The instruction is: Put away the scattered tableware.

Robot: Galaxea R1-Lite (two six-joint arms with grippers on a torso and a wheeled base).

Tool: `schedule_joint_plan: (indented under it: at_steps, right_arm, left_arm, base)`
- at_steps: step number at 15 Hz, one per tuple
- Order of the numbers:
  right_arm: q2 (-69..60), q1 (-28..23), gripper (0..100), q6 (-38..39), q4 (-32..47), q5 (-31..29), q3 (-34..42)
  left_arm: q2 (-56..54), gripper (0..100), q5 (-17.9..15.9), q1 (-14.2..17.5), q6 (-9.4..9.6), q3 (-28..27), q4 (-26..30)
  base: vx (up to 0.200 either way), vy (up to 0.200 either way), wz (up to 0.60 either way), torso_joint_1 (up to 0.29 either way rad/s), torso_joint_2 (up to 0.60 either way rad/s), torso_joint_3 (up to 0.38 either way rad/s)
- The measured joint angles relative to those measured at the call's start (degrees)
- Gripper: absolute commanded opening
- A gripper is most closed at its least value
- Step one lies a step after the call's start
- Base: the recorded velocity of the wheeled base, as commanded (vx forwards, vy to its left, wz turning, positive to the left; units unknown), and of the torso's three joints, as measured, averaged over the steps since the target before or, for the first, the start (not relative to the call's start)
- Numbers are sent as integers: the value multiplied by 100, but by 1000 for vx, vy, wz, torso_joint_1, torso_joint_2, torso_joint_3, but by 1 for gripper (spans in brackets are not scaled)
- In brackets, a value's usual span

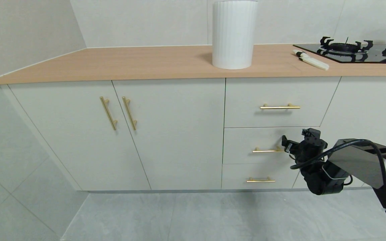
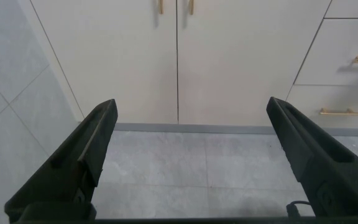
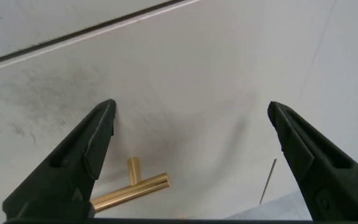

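The slender cream-white utensil with a dark band (image 1: 310, 59) lies flat on the light wooden table (image 1: 129, 62), just beside the black gas hob (image 1: 354, 52) and well apart from the tall white ribbed cylinder (image 1: 234, 33).

The right gripper (image 3: 191, 111) has its fingers spread wide and holds nothing. It sits close to the pale middle drawer front (image 1: 246, 140), near the end of the brass bar handle (image 3: 132, 190). Whether it touches the handle cannot be told.

The left gripper (image 2: 191, 106) is likewise spread wide and empty, above the grey tiled floor (image 2: 185, 162).
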Motion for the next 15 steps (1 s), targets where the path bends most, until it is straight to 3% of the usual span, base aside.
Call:
schedule_joint_plan:
  at_steps: [4, 8, 11, 15]
  right_arm:
    - [-204, 0, 100, -4, -11, 12, 488]
    - [-1198, 41, 100, -121, -20, 90, 1930]
    - [-2616, 80, 100, -305, -26, 174, 3393]
    - [-4885, 276, 100, -769, -9, 246, 5912]
  left_arm:
    - [0, 100, 0, 0, 0, 2, -1]
    - [0, 100, -2, 0, -2, 2, 2]
    - [0, 100, 0, 0, -2, 2, 0]
    - [0, 100, 0, 0, 0, 0, 2]
  base:
    - [0, 0, 0, 0, 0, 0]
    - [0, 0, 0, 0, 0, 0]
    - [0, 0, 0, 0, 0, 0]
    - [0, 0, 0, 0, 0, 0]
